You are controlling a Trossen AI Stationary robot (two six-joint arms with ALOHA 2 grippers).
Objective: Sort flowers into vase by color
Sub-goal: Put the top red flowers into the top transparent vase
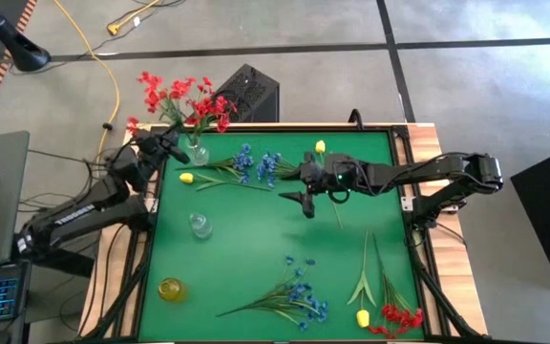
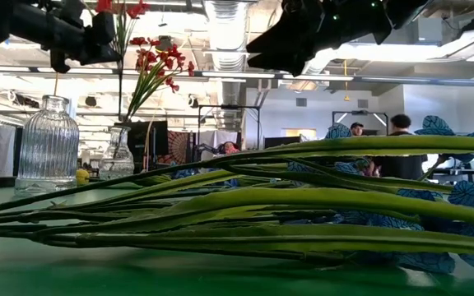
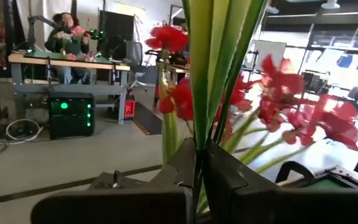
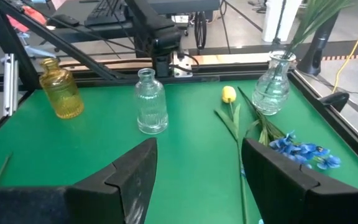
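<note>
— Vases first, from the left side of the green table [image 1: 256, 248]?

— An amber bottle [image 1: 171, 289] stands near the left edge toward the front, a clear ribbed bottle [image 1: 200, 225] sits further back, and a round clear vase [image 1: 196, 151] stands at the back left corner with red sprays [image 1: 181, 99] in it.

— And the left gripper [image 1: 172, 145]?

— It hangs just beside that round vase. In its wrist view the fingers [image 3: 253, 193] are pressed on a green stem [image 3: 211, 74], with red blossoms close in front.

— What lies loose on the mat?

— A yellow tulip [image 1: 187, 178] lies beside the round vase, then two blue sprays [image 1: 256, 167] next to it, and another yellow bud [image 1: 320, 146] near the back edge. Toward the front lie a blue spray [image 1: 299, 294], then a yellow tulip [image 1: 362, 316] and a red spray [image 1: 401, 317] at the right front corner.

— The right gripper [image 1: 306, 186]?

— It hovers over the middle of the table, just right of the back blue sprays, its fingers [image 4: 135, 177] spread apart and holding nothing.

— Anything behind the table?

— People [image 2: 400, 148] stand in the room, seen in the low view.
</note>
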